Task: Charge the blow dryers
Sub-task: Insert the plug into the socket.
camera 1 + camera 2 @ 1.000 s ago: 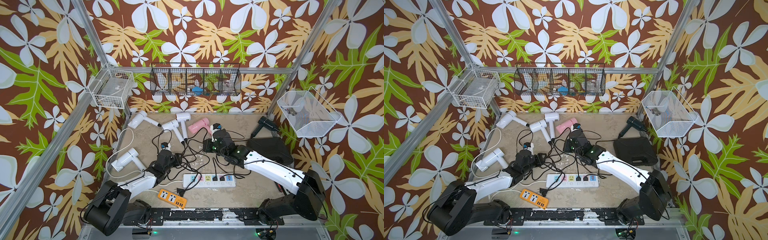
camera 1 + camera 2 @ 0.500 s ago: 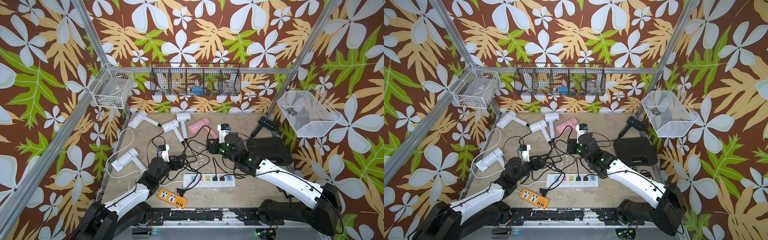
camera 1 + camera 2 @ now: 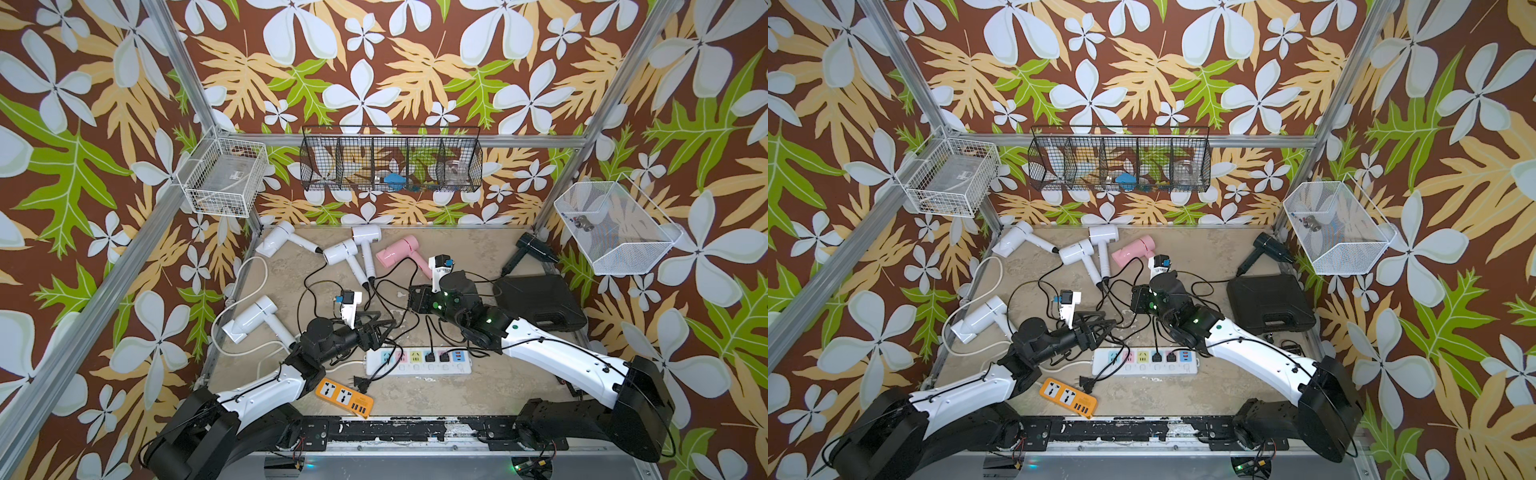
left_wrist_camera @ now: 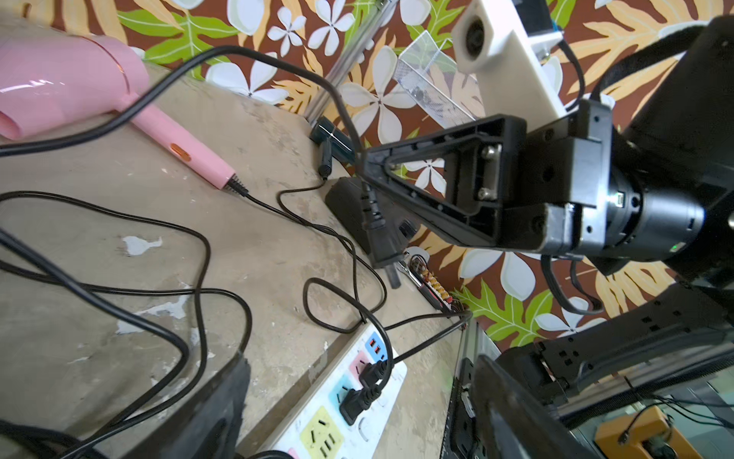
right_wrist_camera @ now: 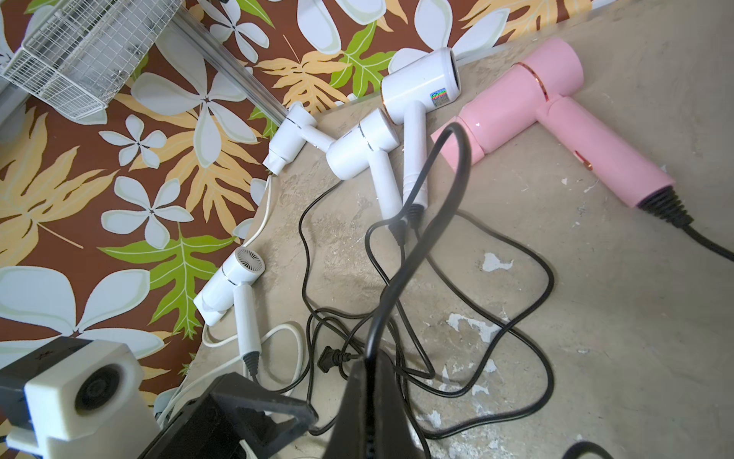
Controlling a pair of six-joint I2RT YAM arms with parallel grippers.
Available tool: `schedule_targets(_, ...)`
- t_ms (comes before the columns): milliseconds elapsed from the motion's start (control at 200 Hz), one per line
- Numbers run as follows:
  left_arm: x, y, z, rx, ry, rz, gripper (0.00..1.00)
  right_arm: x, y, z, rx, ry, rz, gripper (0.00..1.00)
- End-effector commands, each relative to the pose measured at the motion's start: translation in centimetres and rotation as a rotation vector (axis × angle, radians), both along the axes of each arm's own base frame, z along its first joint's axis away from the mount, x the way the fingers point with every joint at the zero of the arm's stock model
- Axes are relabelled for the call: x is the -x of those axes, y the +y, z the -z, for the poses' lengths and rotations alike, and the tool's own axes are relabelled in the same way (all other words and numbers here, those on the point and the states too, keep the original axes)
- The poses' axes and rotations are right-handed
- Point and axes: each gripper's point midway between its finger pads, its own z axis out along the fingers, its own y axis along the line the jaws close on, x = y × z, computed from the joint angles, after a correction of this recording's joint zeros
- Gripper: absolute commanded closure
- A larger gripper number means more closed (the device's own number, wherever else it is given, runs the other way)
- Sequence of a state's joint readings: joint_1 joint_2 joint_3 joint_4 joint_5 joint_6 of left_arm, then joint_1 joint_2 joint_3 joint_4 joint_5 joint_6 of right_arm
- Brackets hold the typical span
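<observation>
Tabletop (image 3: 478, 245) update: left gripper (image 3: 384, 328) just opened by the strip (image 3: 417, 362), right gripper (image 4: 361, 163) clamps a cord (image 4: 278, 61), plug-in next.

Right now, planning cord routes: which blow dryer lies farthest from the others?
The black blow dryer, alone in the corner behind the black case; the only dark one.

No legible text or labels.

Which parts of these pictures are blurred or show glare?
Left wrist view: the pink blow dryer is soft, with glare on its barrel; right wrist view: the near black cord is blurred, the white blow dryers behind it are sharp; both top views: evenly lit and sharp.
</observation>
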State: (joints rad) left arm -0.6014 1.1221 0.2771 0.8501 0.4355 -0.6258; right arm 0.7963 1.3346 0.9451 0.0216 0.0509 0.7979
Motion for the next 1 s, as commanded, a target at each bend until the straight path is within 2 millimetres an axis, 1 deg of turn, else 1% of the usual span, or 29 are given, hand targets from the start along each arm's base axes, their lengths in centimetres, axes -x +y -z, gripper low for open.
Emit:
schedule_targets(0,0.4,-1.0,-0.8,0.008,-0.031,0.052,0.14,-0.1,1.2,-1.0,-0.036,-0.022,-0.011,1.00)
schedule_targets(50,0.3,-1.1,-0.5,0.002,-0.023,0.054,0.16,0.0,1.6,-0.9,-0.039,-0.021,-0.020,1.00)
schedule_targets(180,-0.1,-1.4,0.2,-0.018,0.001,0.052,0.25,0.3,2.6,-0.8,-0.043,-0.016,-0.035,1.00)
schedule_targets(350,-0.5,-1.6,0.9,-0.037,0.022,0.048,0.40,0.7,3.3,-1.1,-0.049,-0.017,-0.050,1.00)
schedule_targets(460,-0.6,-1.7,0.9,-0.039,0.026,0.048,0.50,0.9,3.6,-1.2,-0.053,-0.018,-0.056,1.00)
schedule_targets(651,-0.8,-1.7,1.1,-0.045,0.033,0.041,0.60,1.5,4.2,-0.7,-0.049,-0.008,-0.074,1.00)
schedule_targets(826,-0.9,-1.6,1.2,-0.050,0.033,0.037,0.64,2.1,4.9,-0.6,-0.053,-0.002,-0.092,1.00)
schedule_targets(911,-0.9,-1.6,1.2,-0.052,0.031,0.034,0.70,2.3,5.2,-0.4,-0.053,0.003,-0.099,1.00)
schedule_targets(991,-1.0,-1.6,1.1,-0.054,0.030,0.032,0.78,2.3,5.1,-0.3,-0.054,0.004,-0.098,1.00)
